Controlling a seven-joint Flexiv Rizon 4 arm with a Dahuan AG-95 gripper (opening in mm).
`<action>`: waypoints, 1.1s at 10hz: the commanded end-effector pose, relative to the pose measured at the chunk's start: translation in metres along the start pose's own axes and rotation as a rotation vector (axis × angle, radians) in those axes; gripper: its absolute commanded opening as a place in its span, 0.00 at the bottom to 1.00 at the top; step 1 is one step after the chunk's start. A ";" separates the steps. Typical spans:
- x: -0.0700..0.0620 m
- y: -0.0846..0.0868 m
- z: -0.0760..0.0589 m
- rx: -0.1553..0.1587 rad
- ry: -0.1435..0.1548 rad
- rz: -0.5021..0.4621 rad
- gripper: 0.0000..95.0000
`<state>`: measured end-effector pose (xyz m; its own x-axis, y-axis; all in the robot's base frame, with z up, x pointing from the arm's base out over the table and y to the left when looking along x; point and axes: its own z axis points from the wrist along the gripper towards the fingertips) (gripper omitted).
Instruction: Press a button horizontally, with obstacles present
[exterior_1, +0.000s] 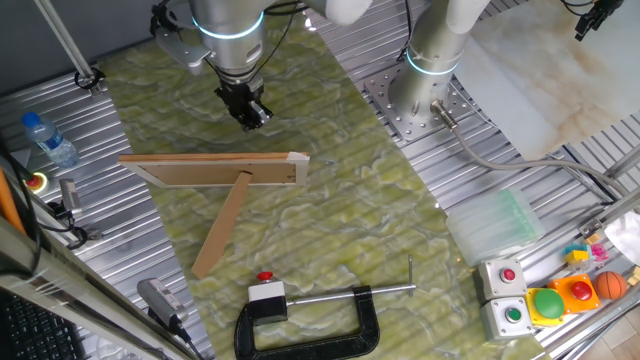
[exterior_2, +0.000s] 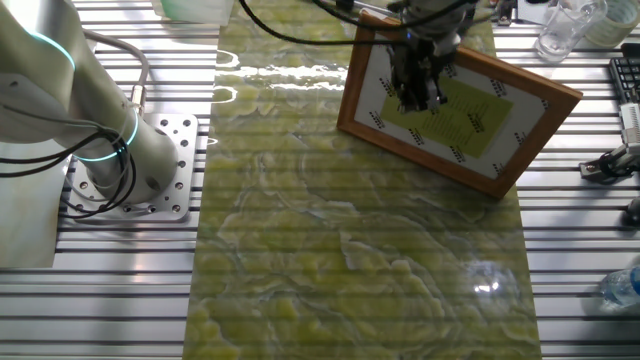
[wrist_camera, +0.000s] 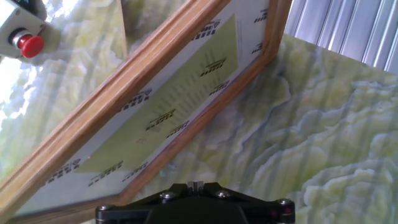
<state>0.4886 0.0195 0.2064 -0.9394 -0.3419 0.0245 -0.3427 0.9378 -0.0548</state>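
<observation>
Nothing of the press itself looks done yet: the tool (exterior_1: 247, 108) hangs above the green marbled tabletop (exterior_1: 380, 230) on the far side of the obstacles, well apart from the button (exterior_1: 265, 277). In the fixed view that shows the clamp, the tool sits near 12 o'clock, the button near 6 o'clock, and between them stands the board (exterior_1: 225, 170), a framed panel on its long edge, propped from behind by the strip (exterior_1: 222, 236), which runs down toward 7 o'clock. The button, a small red cap on a white box with a black base, is held in the jaw of a black C-clamp (exterior_1: 315, 320) and stays uncovered. In the hand view it shows only at the 10 o'clock corner, beyond the board's wooden rim, so the direct line to it is blocked. What is left, by that reading, is the whole approach: going round or over the board, lining up with the red cap, then pushing sideways. The tool is clenched; the fingertips are dark and small in the fixed views, and the hand view shows only the black housing. The tabletop is a glossy sheet over ribbed metal, with glare patches in the other fixed view. Around it lie a water bottle (exterior_1: 48, 139), a second arm's base (exterior_1: 432, 80), and a group of larger switch boxes (exterior_1: 540, 290) at 4 o'clock.
</observation>
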 end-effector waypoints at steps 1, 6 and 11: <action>0.000 0.000 0.001 0.007 0.003 0.001 0.00; 0.000 0.000 0.001 0.047 -0.004 -0.092 0.00; -0.002 0.005 -0.024 0.047 -0.017 -0.124 0.00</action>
<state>0.4859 0.0260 0.2319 -0.8875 -0.4608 0.0065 -0.4591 0.8826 -0.1011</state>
